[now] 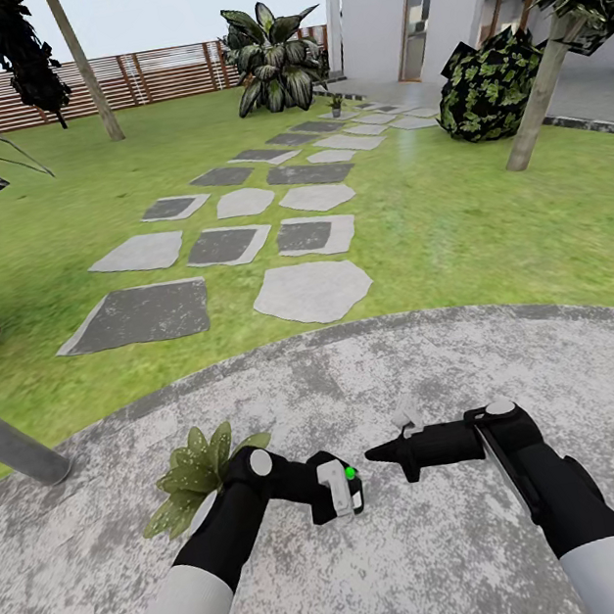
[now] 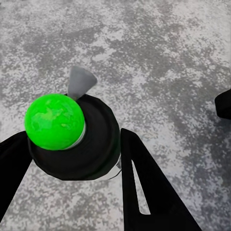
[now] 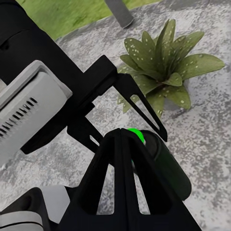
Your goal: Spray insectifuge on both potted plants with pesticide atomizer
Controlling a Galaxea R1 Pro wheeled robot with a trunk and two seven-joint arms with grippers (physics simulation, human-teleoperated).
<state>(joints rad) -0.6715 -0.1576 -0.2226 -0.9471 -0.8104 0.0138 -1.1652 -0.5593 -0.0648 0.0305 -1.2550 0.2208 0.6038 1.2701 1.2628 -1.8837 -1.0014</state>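
My left gripper [image 1: 345,495] is shut on the pesticide atomizer [image 1: 351,478], held low over the grey gravel patio [image 1: 408,569]. In the left wrist view the atomizer [image 2: 72,139] is seen from above: a dark round body, bright green top and pale grey nozzle, with a black finger [image 2: 144,192] on each side. One potted plant [image 1: 199,468], a low rosette of speckled pointed leaves, stands on the gravel just left of my left forearm; the potted plant [image 3: 163,72] is sharp in the right wrist view. My right gripper [image 1: 372,455] is shut and empty, its tip close to the atomizer [image 3: 161,166].
A grey slanted pole [image 1: 12,445] meets the patio edge at the left. Stepping stones [image 1: 313,291] lead over the lawn toward a white house [image 1: 417,2]. A striped-leaf plant [image 1: 272,55], a dark bush [image 1: 490,85], tree trunks and a wooden fence [image 1: 35,92] stand further off.
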